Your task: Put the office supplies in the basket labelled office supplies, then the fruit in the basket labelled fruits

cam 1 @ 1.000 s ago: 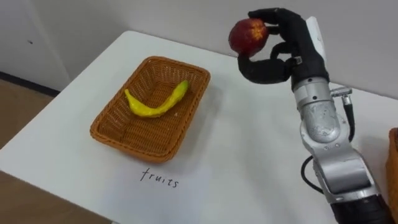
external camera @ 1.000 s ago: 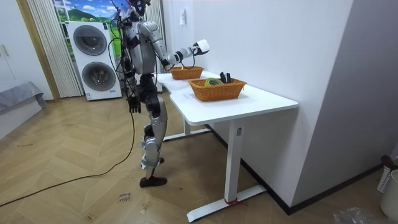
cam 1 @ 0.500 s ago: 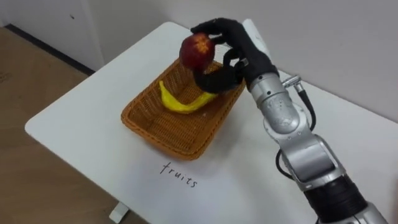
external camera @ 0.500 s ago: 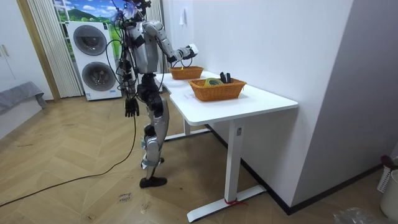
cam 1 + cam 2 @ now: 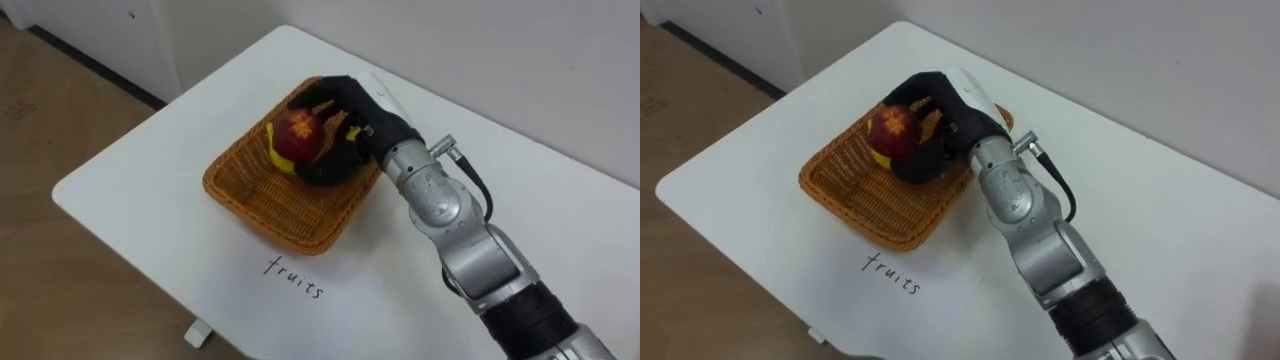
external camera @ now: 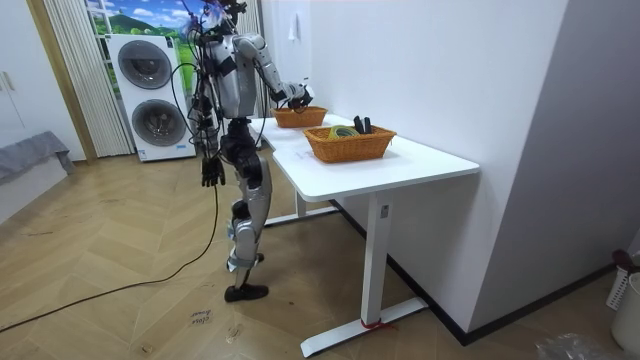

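Right hand (image 5: pixel 347 118) with apple (image 5: pixel 296 137) now over basket (image 5: pixel 258 203)

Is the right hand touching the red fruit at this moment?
Touching. The left eye view shows the right hand curled round the red fruit, dark fingers pressed on its surface.

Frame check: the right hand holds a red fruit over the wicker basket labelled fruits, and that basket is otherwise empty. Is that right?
Not quite: the wicker basket is not empty. A yellow banana lies in it, partly hidden below the hand, as the left eye view shows. The rest stands: the right hand grips the red fruit over that basket.
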### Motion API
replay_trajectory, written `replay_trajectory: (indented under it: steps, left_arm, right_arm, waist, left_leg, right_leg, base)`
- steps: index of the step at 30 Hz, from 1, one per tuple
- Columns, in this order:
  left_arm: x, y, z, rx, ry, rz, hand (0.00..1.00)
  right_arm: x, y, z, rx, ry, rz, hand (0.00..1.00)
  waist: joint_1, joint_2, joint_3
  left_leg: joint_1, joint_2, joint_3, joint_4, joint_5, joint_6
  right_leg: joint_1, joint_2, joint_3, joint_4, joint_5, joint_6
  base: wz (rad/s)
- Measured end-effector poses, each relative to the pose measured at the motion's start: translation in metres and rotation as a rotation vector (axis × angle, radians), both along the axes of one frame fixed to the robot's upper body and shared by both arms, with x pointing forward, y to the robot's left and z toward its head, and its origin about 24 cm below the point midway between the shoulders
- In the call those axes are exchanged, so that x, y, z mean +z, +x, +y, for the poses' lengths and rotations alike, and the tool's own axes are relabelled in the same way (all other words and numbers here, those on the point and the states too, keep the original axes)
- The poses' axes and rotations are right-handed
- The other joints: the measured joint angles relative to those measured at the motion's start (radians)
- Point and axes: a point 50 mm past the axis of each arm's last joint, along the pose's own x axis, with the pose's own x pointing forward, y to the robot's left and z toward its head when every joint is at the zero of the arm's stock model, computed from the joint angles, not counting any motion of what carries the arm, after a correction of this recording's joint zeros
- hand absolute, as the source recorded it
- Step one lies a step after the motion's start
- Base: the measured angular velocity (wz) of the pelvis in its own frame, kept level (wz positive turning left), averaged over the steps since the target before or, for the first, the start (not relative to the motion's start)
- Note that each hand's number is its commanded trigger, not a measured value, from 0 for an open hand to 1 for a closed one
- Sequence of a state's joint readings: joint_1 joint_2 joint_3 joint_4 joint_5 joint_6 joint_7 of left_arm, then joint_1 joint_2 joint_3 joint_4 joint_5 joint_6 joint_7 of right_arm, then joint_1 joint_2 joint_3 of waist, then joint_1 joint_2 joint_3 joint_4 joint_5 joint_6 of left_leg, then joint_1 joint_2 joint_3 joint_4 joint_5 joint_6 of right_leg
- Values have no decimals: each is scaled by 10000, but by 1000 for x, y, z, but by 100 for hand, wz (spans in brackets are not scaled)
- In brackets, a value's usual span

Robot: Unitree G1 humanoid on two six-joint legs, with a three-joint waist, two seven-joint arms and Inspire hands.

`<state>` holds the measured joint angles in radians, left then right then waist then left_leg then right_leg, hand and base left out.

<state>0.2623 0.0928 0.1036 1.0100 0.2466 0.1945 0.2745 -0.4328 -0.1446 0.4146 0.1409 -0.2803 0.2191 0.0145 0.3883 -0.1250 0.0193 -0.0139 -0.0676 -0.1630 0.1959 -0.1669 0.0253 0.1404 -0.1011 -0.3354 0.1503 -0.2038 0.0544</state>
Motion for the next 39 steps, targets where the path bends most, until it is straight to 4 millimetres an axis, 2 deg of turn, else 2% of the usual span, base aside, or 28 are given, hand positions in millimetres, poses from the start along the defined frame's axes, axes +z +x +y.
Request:
replay_trajectory:
  steps: [4,17,24,27,31,37,39]
  left_arm:
    - [0,0,0,4,43,-12,0]
    - [0,-1,1,12,112,8,0]
    - [0,-2,1,32,197,39,0]
    - [0,-2,1,47,195,38,0]
    - [1,0,2,25,234,-16,0]
    - [1,2,2,39,277,-112,0]
    - [1,5,3,97,299,-200,0]
  right_arm:
    - [0,0,0,-2,1,-18,0]
    - [1,0,0,32,-3,-117,0]
    - [2,0,0,37,4,-175,0]
    - [3,0,0,11,78,-267,0]
    - [14,-2,1,-97,625,-682,0]
    - [45,-6,-4,-81,1171,-2051,0]
    - [57,-8,-9,-285,1420,-2615,0]
  waist:
    - [0,18,10]
    - [5,5,-35]
    - [13,39,-12]
    - [-8,-2,-45]
    - [-49,42,-59]
    - [-550,189,-141]
    - [-771,223,-143]
  left_leg:
    - [4,6,57,1,0,0]
    - [47,25,207,18,0,0]
    - [53,28,206,15,0,0]
    - [44,33,223,11,0,0]
    - [50,33,262,14,0,0]
    - [99,43,380,13,0,0]
    - [131,55,445,12,0,0]
  right_leg:
    - [-11,7,31,1,0,0]
    - [-26,4,85,3,0,-1]
    - [-36,3,85,3,0,-1]
    - [-119,3,80,11,1,-2]
    - [-120,-2,103,9,2,-3]
    - [-54,-5,335,7,1,-2]
    - [-47,-2,393,6,2,-3]
  base:
    - [-4]
    - [-3]
    - [0]
    - [-1]
    - [-1]
    - [-4]
    - [-14]
